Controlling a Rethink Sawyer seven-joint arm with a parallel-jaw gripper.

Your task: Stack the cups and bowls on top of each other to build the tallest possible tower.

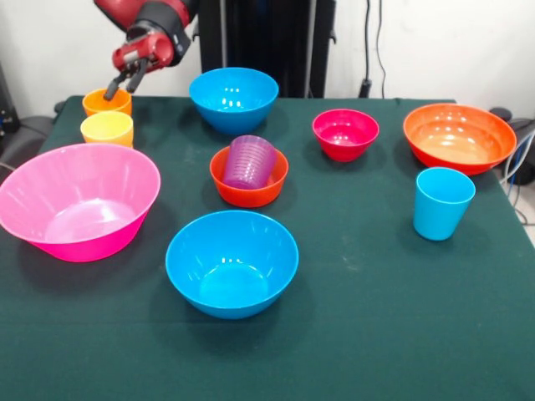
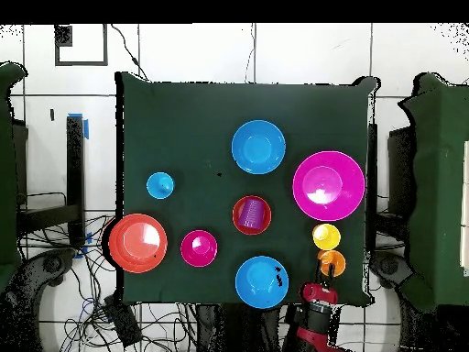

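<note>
- Green-clothed table (image 1: 359, 334), backed by a white wall with cables, carries every piece; nothing is yet piled into a tower.
- Pink bowl (image 1: 77, 200), the largest piece, sits upright at the front view's left edge; judged the soundest base.
- Wide orange bowl (image 1: 459, 136) rests at the far right corner in the front view, well apart from the arm.
- Two blue bowls: one (image 1: 231, 261) nearest the camera in the front view, one (image 1: 233, 98) at the far side, just beside the arm.
- Small orange bowl (image 1: 248, 180) at table centre holds the purple cup (image 1: 249, 161), which lies tilted inside it.
- Magenta bowl (image 1: 345, 133) stands alone between the far blue bowl and the wide orange bowl.
- Light blue cup (image 1: 442, 203) stands upright in front of the wide orange bowl.
- Yellow cup (image 1: 107, 129) and orange cup (image 1: 106, 102) stand just beside each other, behind the pink bowl.
- Gripper (image 1: 122, 84), jaws slightly spread and holding nothing, hangs at the orange cup's rim; the step in hand appears to be grasping that cup.
- Good practice, as a judgement: straddle one wall of the cup, close firmly, then lift straight up.
- Obstacles: the yellow cup close alongside may be nudged, and the pink bowl's tall rim lies just beyond that cup.
</note>
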